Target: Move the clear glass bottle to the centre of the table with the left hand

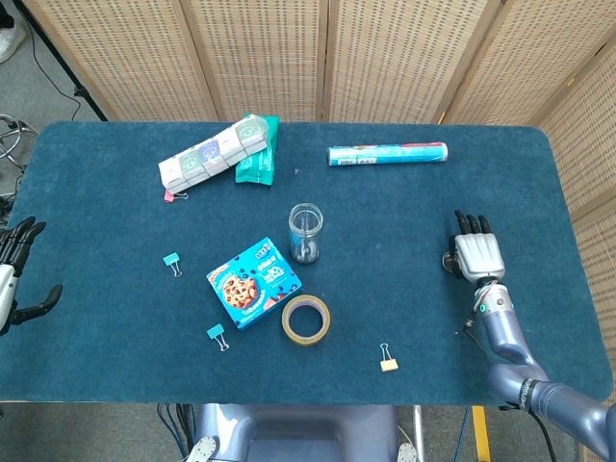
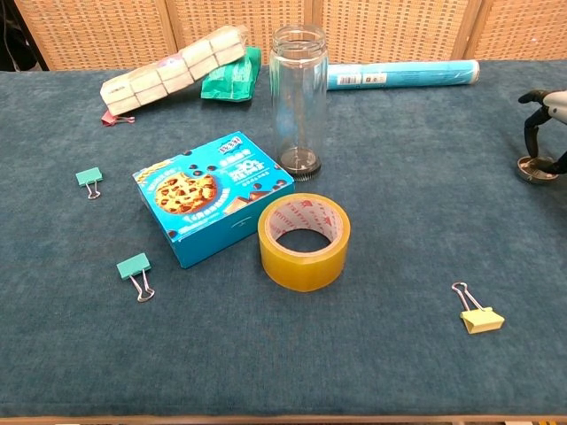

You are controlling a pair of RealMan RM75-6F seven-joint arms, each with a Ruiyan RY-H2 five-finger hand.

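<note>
We see the whole bench from high overhead, and its middle again from a low, close chest camera.

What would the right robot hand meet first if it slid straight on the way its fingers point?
Probably nothing: the right robot hand points toward the table's far edge, and that stretch looks bare. The small metal lid sits beside its thumb, off that line.

Left hand at the table's far left edge, fingers spread, holding nothing, right hand palm down near the right edge, fingers extended, forearm running back toward the near corner
</note>
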